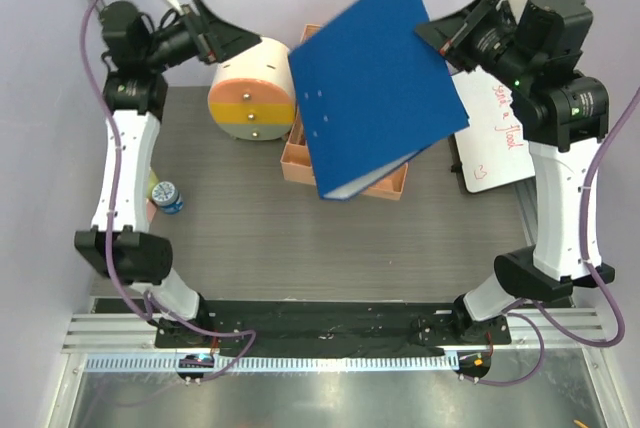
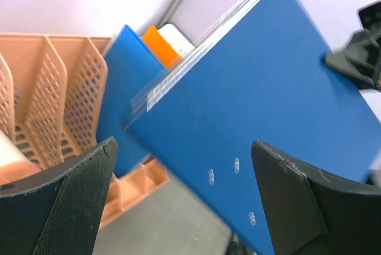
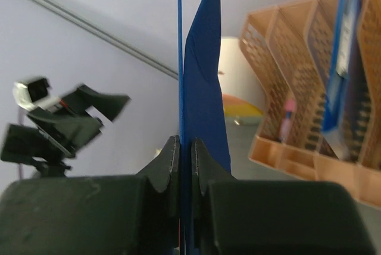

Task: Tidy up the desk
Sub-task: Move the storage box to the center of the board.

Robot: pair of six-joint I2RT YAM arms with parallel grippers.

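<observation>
I see white shells and black joints on the left arm (image 1: 125,163) and right arm (image 1: 565,198). Purple cables (image 1: 87,28) trail back behind the fingers. The left fingers (image 2: 65,207) are black and textured. A green light (image 1: 516,81) glows behind the right fingers (image 3: 169,168).

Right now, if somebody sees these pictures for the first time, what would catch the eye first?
The large blue binder, held tilted in the air by the shut right tool, covers much of the peach file rack at the middle of the desk. The left tool stands open facing it, near a round white, orange and yellow container just left of the rack.
</observation>
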